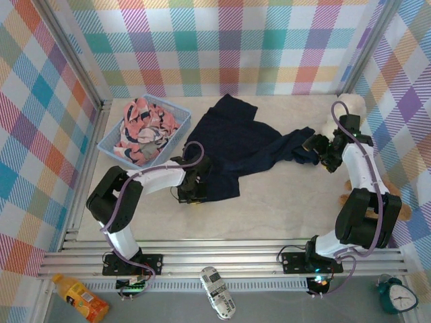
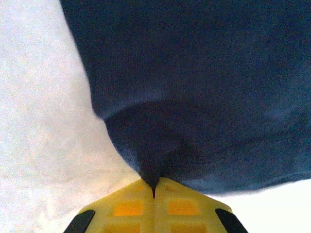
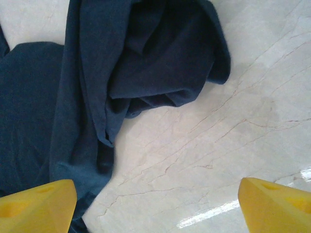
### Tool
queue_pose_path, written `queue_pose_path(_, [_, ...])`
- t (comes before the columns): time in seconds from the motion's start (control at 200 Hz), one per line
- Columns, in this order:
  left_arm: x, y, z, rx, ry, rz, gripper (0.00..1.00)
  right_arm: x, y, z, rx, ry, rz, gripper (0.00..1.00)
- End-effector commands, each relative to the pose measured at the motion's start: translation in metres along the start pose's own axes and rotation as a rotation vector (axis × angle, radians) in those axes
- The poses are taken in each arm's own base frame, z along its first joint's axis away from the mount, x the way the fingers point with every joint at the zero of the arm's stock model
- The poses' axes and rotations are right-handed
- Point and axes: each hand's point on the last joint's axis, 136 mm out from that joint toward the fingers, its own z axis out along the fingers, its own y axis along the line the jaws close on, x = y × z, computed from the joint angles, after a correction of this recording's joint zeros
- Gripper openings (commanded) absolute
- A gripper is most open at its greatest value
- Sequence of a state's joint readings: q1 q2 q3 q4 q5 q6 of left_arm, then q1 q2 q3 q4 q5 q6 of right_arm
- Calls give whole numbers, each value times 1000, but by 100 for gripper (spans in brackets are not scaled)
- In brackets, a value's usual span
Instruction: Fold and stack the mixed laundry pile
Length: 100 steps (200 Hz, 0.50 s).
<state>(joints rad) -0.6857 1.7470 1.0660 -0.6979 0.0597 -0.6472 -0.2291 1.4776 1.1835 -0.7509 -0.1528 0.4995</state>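
Navy T-shirt [image 1: 236, 145] lies rumpled across the middle of the pale surface [image 1: 283, 208], its long axis running from the near left to the far right, with one flap reaching toward the back wall. A light blue basket [image 1: 176, 114] stands just beside the shirt's far-left edge and holds the pink garment [image 1: 141, 128], heaped inside it.

One arm sits at each end of the shirt. The left jaws are closed tight on the near-left corner; in the left wrist view the navy cloth [image 2: 194, 87] puckers down into the seam where the two yellow tips meet. The right jaws stand wide apart with nothing between them, poised at the shirt's right end. In the right wrist view the bunched, folded cloth [image 3: 146, 63] lies ahead of them and to the left, with bare surface under most of the gap.

With the left corner pinned, the next move likely depends on the right jaws shifting left onto that bunched end.
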Motion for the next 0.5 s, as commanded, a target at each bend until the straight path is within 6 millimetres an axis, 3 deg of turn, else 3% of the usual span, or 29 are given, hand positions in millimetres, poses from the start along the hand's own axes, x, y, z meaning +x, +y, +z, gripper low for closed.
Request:
queue_pose_path(0.0, [-19,1,-34,18,-109,-68,0,-6,-5,-6,16,-1,-17,87])
queue_pose_path(0.075, [-22,13,-63,48,-153,-112,0,-9,-7,-6,16,-7,-13,86])
queue_pose_path(0.255, [-29,67,-132,135,-250,-252,0,-12,5,3,-48,13,-9,83])
queue_pose_path(0.345, [-31,84,-141,128,-278,-277,0,-19,16,14,-101,32,8,79])
queue_pose_path(0.495, [-37,74,-131,156,-230,-288,0,-32,44,37,-123,67,-24,74])
